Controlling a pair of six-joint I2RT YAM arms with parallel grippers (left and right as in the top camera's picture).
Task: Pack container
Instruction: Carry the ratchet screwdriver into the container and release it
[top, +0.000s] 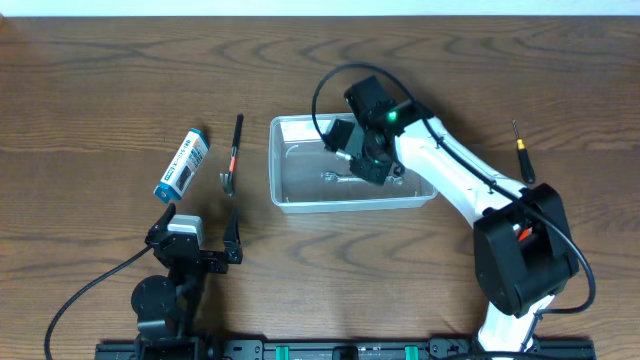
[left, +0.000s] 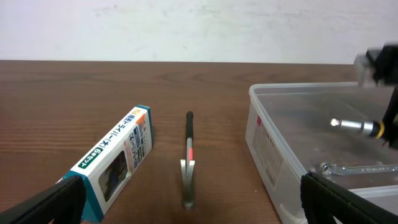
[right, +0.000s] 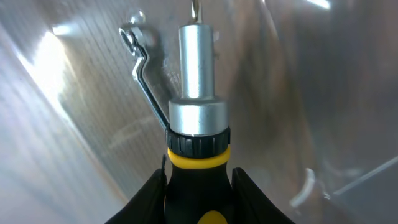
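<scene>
The clear plastic container (top: 283, 190) sits mid-table; it also shows at the right of the left wrist view (left: 267, 149). My right gripper (top: 368, 160) is inside it, shut on a black-and-yellow screwdriver (right: 197, 124) with a silver shaft, held just above the floor. A silver wrench (right: 146, 81) lies on the container floor below it, also seen in the left wrist view (left: 354, 168). My left gripper (top: 196, 238) is open and empty at the front left, apart from the container.
A small hammer (top: 234, 155) lies left of the container, also in the left wrist view (left: 188, 162). A white-and-teal box (top: 181, 164) lies further left. Another black-and-yellow screwdriver (top: 522, 152) lies on the table at the right.
</scene>
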